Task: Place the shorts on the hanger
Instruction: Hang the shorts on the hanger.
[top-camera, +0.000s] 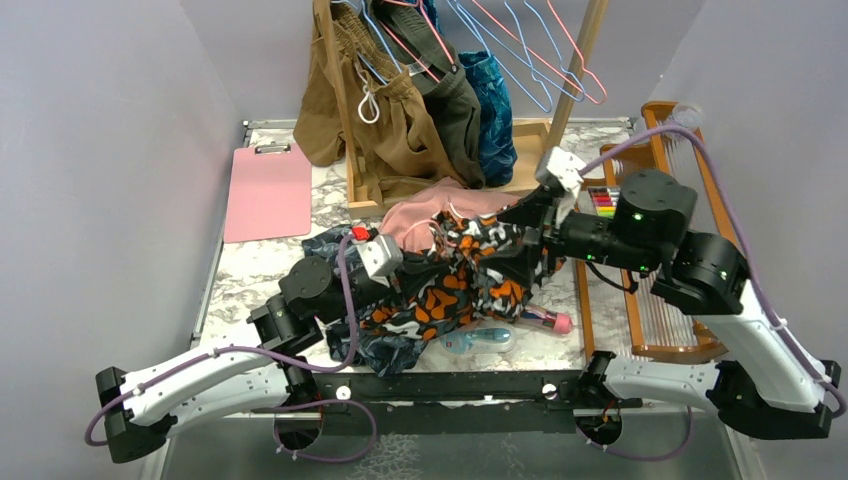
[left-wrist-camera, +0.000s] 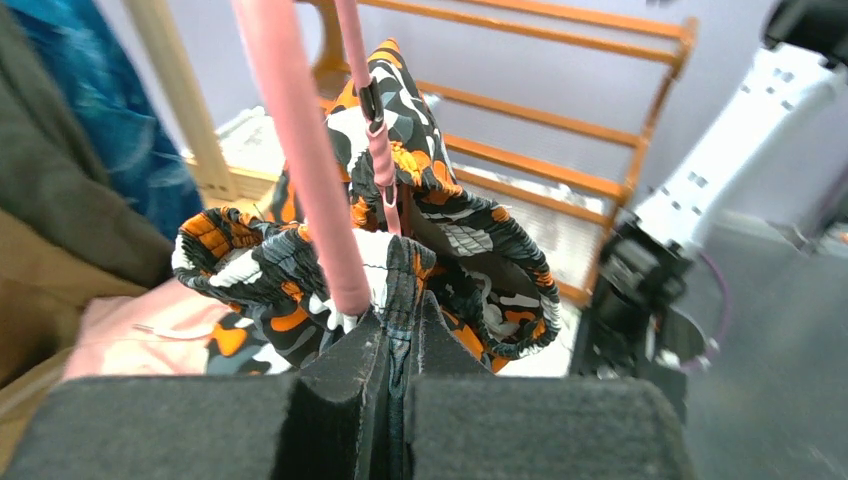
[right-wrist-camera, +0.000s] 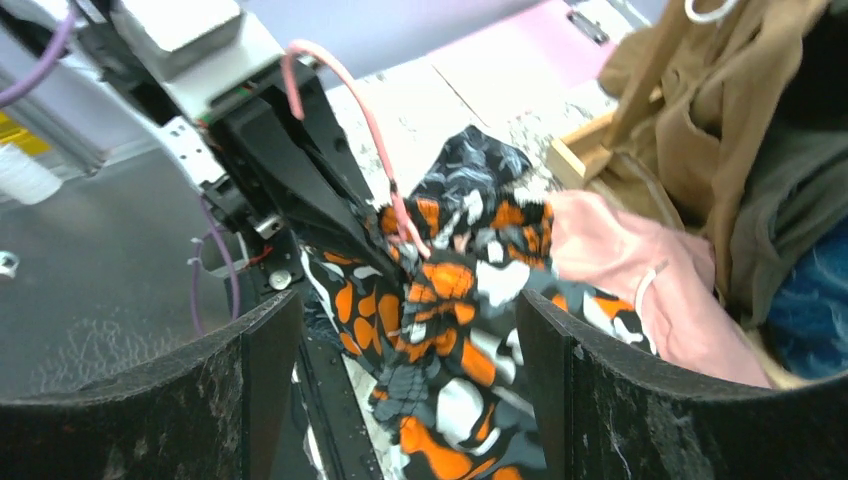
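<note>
**Shorts sit between the two tools, and the left tool has them**

From above: the shorts (top-camera: 470, 275) are bunched up over the middle of the worktop (top-camera: 260, 265). The bunch runs across from one arm to the other. The left tool (top-camera: 415, 262) is dug into their left end. The right tool (top-camera: 520, 225) is at their right end, pointing at them. The left one is closer, because it is touching.

From the left wrist: the left tool is shut tight. A fold of the shorts is pinched between its tips. The pink hanger (left-wrist-camera: 300, 150) comes down to the same spot. It may be pinched too, but it is too blurry and close to be sure. The hanger wire stands up and away from the tool, with cloth wrapped around it.

From the right wrist: the right tool is spread wide and holds nothing. The shorts lie straight ahead of it and a bit lower, in line with the gap. The pink shorts (right-wrist-camera: 620, 260) are just beside them, on the right in this view. I think the next grab must take only the spotty cloth.
</note>
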